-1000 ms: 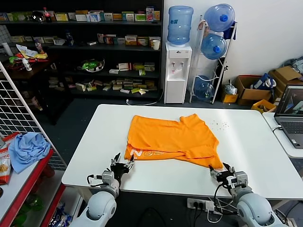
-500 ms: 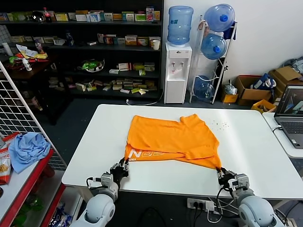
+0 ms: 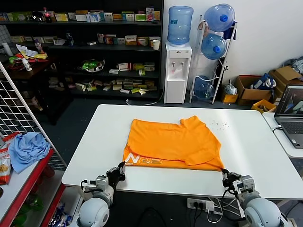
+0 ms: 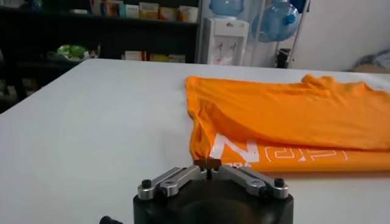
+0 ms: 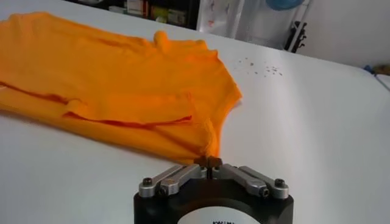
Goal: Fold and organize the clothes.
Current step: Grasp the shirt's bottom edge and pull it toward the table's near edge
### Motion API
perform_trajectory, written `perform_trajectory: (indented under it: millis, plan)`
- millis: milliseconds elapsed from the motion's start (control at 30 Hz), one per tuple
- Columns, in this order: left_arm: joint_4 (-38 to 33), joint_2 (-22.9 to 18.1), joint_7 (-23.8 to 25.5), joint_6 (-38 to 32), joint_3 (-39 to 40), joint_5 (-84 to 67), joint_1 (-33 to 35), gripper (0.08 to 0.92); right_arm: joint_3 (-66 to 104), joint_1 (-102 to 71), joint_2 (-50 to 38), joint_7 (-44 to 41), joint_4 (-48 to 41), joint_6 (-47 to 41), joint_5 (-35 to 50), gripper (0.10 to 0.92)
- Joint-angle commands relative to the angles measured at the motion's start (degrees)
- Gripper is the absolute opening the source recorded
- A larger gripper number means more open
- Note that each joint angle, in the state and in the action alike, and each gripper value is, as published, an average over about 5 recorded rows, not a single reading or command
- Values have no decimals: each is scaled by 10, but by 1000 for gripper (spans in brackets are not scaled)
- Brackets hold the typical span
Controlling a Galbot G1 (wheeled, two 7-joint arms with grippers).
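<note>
At the near edge of the desk (image 3: 85, 156), the left end effector (image 4: 208, 163) sits pinched tight on the T-shirt's (image 3: 173, 144) near left corner, its fingertips meeting on a scrap of orange hem. The right end effector (image 5: 208, 161) is likewise fully closed, on the shirt's near right corner.

Only the left wrist view shows the white lettering (image 4: 277, 152) close up, along the shirt's near folded band; the right wrist view shows a loose fold and seam on the shirt's right side, and small dark specks (image 5: 259, 67) on the desk beyond it. The head view alone shows both end effectors together, with the shirt lying flat near the desk's middle.

Left of the desk, a light blue cloth (image 3: 27, 149) lies on a red shelf. Beyond the desk stands a water dispenser (image 3: 177, 71); a laptop (image 3: 291, 118) sits to the desk's right. Nothing covers the shirt.
</note>
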Motion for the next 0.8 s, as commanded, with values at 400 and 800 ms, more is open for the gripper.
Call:
perform_trajectory:
  millis: [400,800]
  plan:
    - [-142,56,-2,52,-19,9,140,123,31,-119,-23,24,89,-22,3,162]
    - [-144,56,8,47,-36,9,58,455,46,-82,-39,32,130,12,37,502]
